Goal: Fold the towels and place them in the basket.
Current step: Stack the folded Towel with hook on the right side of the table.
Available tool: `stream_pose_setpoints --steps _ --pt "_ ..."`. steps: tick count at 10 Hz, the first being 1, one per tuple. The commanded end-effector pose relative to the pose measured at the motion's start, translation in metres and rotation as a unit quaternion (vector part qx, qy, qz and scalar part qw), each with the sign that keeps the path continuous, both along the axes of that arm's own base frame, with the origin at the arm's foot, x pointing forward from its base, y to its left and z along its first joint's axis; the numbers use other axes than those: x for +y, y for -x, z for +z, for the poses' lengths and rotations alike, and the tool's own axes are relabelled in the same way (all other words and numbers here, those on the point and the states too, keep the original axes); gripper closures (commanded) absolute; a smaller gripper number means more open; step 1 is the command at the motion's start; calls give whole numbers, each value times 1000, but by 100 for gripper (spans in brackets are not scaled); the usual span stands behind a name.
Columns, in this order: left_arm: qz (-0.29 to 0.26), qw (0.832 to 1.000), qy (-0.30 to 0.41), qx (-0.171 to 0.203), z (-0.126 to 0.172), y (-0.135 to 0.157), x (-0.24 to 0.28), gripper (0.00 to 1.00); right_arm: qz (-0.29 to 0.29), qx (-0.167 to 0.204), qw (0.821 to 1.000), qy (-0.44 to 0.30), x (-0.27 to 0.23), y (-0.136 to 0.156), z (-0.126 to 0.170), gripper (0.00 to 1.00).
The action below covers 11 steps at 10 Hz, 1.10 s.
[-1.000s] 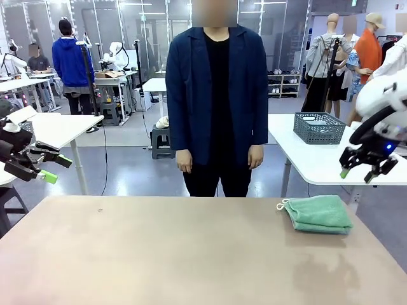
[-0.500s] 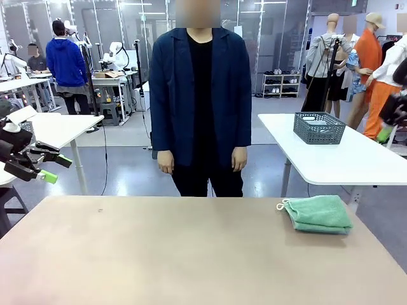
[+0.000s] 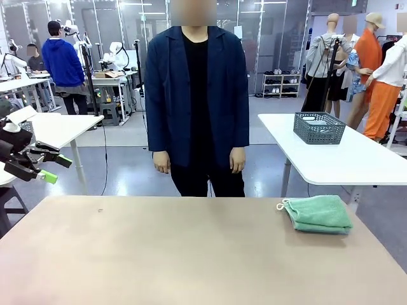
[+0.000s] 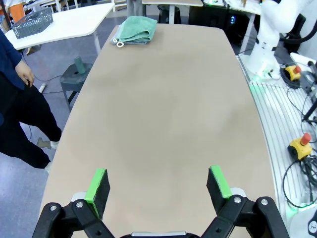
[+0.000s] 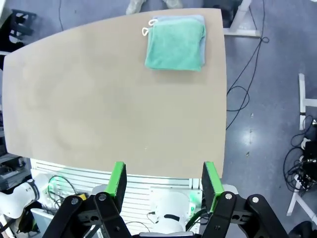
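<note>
Soft, limp folded towels (image 3: 317, 213) lie at the table's (image 3: 191, 254) far right corner; best pinched at the stack's edge. Left gripper (image 4: 158, 184) and right gripper (image 5: 162, 181) hang with fingers spread, empty.

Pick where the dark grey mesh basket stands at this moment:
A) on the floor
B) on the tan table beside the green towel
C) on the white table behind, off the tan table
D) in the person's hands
C: the basket sits on the white table behind the tan table, where the folded green towel lies.
</note>
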<state>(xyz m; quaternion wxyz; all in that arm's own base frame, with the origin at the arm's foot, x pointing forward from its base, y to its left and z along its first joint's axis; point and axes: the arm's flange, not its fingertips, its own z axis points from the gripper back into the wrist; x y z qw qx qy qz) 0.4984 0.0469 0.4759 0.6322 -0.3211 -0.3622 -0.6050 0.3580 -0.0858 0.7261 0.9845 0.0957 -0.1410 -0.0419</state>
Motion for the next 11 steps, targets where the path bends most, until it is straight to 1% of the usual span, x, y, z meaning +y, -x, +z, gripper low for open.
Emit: stream_pose_setpoints --steps 1,2,11 --pt "-1 1000 1 -1 1 1 0 0 -23 3 1000 18 6 -6 -12 23" --pt "-1 1000 1 -1 1 1 0 0 0 0 1000 0 0 0 0 23" --pt "-1 1000 1 -1 1 1 0 0 0 0 1000 0 0 0 0 23"
